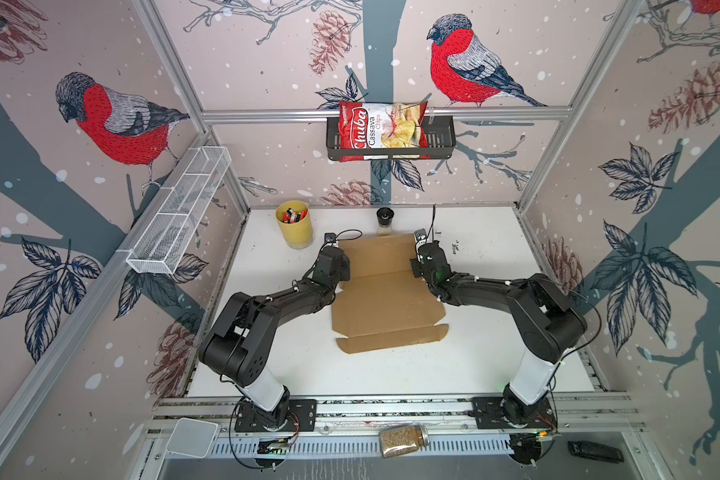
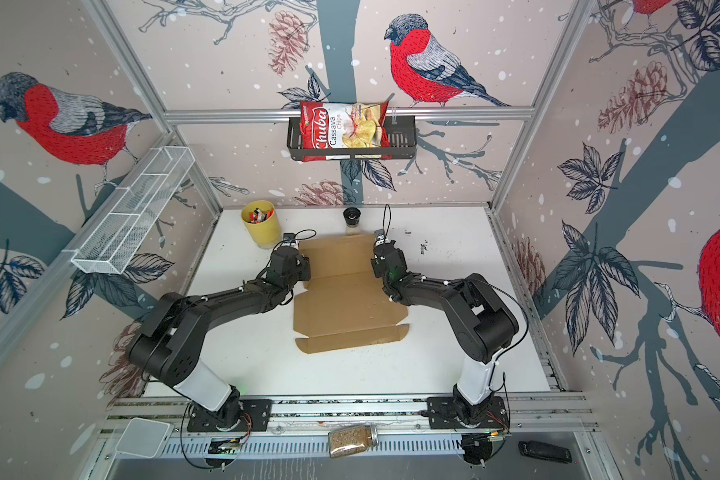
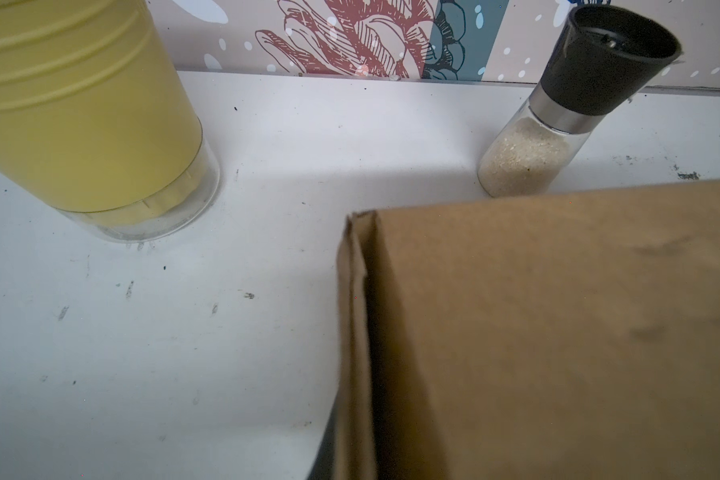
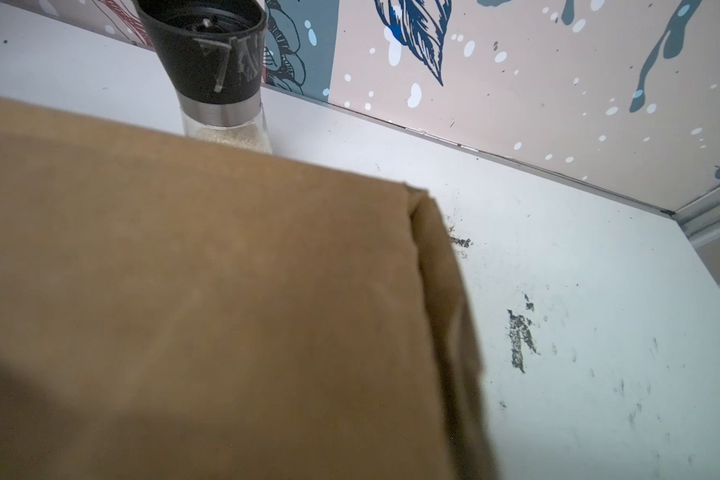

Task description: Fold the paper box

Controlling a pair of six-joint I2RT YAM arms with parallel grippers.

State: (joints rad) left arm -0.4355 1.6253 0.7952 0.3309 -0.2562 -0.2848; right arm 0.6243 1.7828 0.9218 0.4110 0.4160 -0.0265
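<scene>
The paper box (image 1: pixel 387 299) lies on bench (image 1: pixel 495 332); left claw (image 1: pixel 344 272) closed at its 10 o'clock edge, right claw (image 1: pixel 417 267) at 2 o'clock, opening hidden, cannot tell

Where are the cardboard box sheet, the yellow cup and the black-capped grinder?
paper box (image 1: pixel 387 299), in a top view, middle panel.
yellow cup (image 1: pixel 298 237), in a top view, outer wall.
grinder (image 3: pixel 607 58), left wrist view, black cap.
</scene>
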